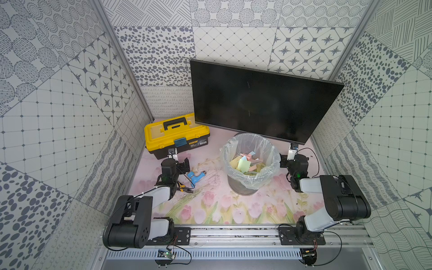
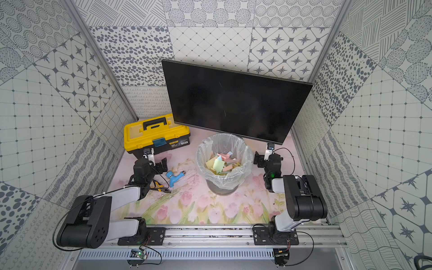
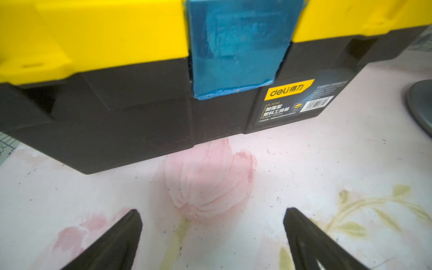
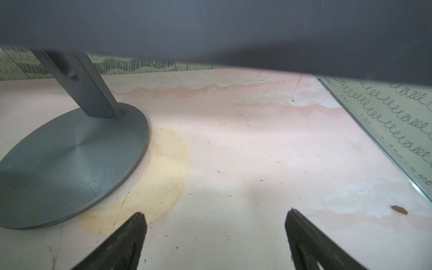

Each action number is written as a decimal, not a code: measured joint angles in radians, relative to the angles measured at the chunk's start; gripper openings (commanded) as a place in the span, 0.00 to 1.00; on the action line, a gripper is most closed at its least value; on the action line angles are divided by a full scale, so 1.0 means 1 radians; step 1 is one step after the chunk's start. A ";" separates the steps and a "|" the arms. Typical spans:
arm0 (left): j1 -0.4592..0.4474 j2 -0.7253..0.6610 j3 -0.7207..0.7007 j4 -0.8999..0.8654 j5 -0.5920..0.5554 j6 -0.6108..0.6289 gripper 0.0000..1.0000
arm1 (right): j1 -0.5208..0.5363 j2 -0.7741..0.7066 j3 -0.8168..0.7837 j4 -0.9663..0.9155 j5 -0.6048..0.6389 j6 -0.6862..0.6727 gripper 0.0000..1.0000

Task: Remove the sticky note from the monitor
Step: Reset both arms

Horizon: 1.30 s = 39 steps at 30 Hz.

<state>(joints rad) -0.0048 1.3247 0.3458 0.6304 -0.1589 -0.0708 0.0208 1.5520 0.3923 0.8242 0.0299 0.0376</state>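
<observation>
A: Top views first. Nearest us is the rail (image 1: 233,233) with both arm bases bolted on. The left arm (image 1: 161,194) reaches toward the toolbox (image 1: 168,133), the right arm (image 1: 311,184) toward the near corner of the monitor (image 1: 257,100).

B: And the note?

A: The monitor stands at the back, tilted, and its face is bare in both top views — no note shows on it. Coloured notes (image 1: 245,162) lie in the bin (image 1: 243,187), just before the screen.

B: Left wrist?

A: The left claw (image 3: 210,215) is spread wide with nothing between its tips, low over the mat (image 3: 327,163), facing the toolbox front. A blue patch (image 3: 238,46) covers the latch. It could be mistaken for the target.

B: Right wrist?

A: The right claw (image 4: 215,215) also gapes empty. It sits low, the monitor's bottom edge overhead and the stand (image 4: 70,168) just beside.

B: What could go wrong?

A: I judge a straight lift by the right arm would strike that edge and rock the screen. A swing inward could snag the liner (image 1: 273,149). The pliers (image 1: 185,189) and blue thing (image 1: 194,176) lie near the left arm.

B: Room?

A: Open mat lies before the bin, between the arms. The right side is tight — bin, stand and wall (image 4: 397,112) hem it in
</observation>
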 measured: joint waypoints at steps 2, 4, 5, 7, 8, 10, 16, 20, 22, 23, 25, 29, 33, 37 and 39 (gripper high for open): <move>0.000 0.009 -0.005 0.018 0.033 -0.008 0.99 | 0.000 0.000 0.000 0.000 0.000 0.000 0.97; 0.000 0.037 0.001 0.037 0.055 -0.013 0.99 | 0.000 0.000 0.000 -0.001 0.000 0.000 0.97; 0.001 0.057 0.008 0.043 0.060 -0.016 0.99 | 0.000 0.000 0.000 -0.001 0.000 0.000 0.97; 0.001 0.105 0.019 0.068 0.081 -0.016 0.99 | 0.000 0.000 0.000 -0.001 0.000 0.000 0.97; 0.001 0.124 0.021 0.080 0.086 -0.016 0.99 | 0.000 0.000 0.000 -0.001 0.000 0.000 0.97; 0.001 0.168 0.023 0.109 0.100 -0.019 0.99 | 0.000 0.000 0.000 -0.002 0.000 0.000 0.97; -0.001 0.229 0.030 0.152 0.102 -0.026 1.00 | 0.000 0.000 0.000 -0.005 0.000 0.000 0.97; -0.016 0.238 0.044 0.167 0.091 -0.024 0.99 | 0.000 0.000 0.000 -0.005 0.000 0.000 0.97; -0.021 0.239 0.048 0.169 0.090 -0.023 0.99 | 0.000 0.000 0.000 -0.005 0.000 0.000 0.97; -0.021 0.239 0.050 0.171 0.089 -0.023 0.99 | 0.000 0.000 0.000 -0.005 0.000 0.000 0.97; -0.023 0.239 0.051 0.171 0.083 -0.023 0.99 | 0.001 0.000 0.000 -0.005 0.000 0.000 0.97; -0.024 0.239 0.052 0.172 0.080 -0.023 0.99 | 0.007 0.000 0.000 -0.005 0.008 0.000 0.97; -0.024 0.239 0.052 0.172 0.079 -0.023 0.99 | 0.017 0.000 0.000 -0.005 0.021 -0.001 0.97; -0.024 0.239 0.052 0.172 0.077 -0.023 0.99 | 0.018 0.000 0.000 -0.005 0.023 -0.001 0.97; -0.024 0.239 0.052 0.172 0.077 -0.023 0.99 | 0.018 0.000 0.000 -0.006 0.024 -0.001 0.97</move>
<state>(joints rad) -0.0292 1.5639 0.3977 0.8021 -0.0822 -0.0937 0.0387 1.5520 0.3927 0.8185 0.0536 0.0368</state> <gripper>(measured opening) 0.994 0.971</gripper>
